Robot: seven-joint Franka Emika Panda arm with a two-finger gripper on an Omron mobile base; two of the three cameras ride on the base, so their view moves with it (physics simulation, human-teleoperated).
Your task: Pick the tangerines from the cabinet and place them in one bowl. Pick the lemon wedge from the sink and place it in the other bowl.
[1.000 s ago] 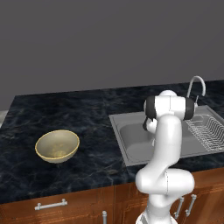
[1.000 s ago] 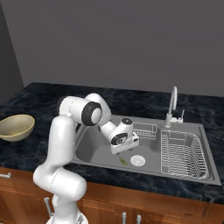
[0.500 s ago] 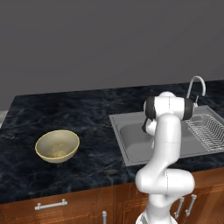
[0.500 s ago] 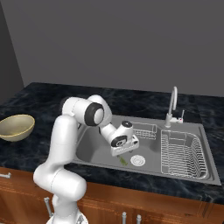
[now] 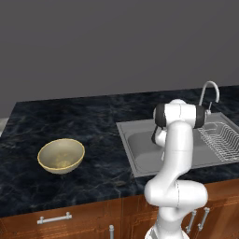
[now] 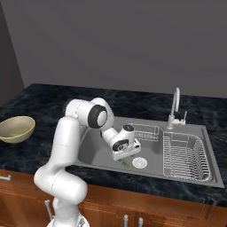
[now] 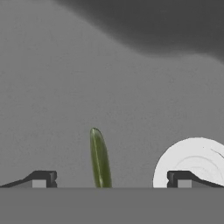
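The sink [image 6: 195, 133] is a rectangular brushed-steel basin set in a glossy black, white-veined stone counter [image 5: 93, 116]. In the right base view it takes up the centre and right of the frame, with a curved silver faucet [image 6: 175, 106] at its back rim, a wire dish rack [image 6: 184, 155] in its right part and a smaller wire basket [image 6: 146, 131] at the back. A round pale drain [image 6: 139, 162] sits in the basin floor, low centre.

The gripper [image 6: 124, 156] is down inside the basin, just left of the drain. In the hand view its two dark fingertips [image 7: 41, 178] stand wide apart at the bottom corners, released, with nothing between them but the wedge [image 7: 99, 159], a slim, smooth, yellow-green sliver lying on the matte grey floor at bottom centre. The drain [image 7: 192, 162] shows as a white ridged disc at lower right. In the right base view the wedge [image 6: 124, 163] is a small green speck just below the gripper.

The tan bowl [image 5: 61, 155], round with a pale speckled inside, rests on the counter at centre left of the left base view, well apart from the sink [image 5: 140, 149].

Compared with half a second ago, the hand sits lower in the basin and closer to the wedge; bowl and rack are unmoved.
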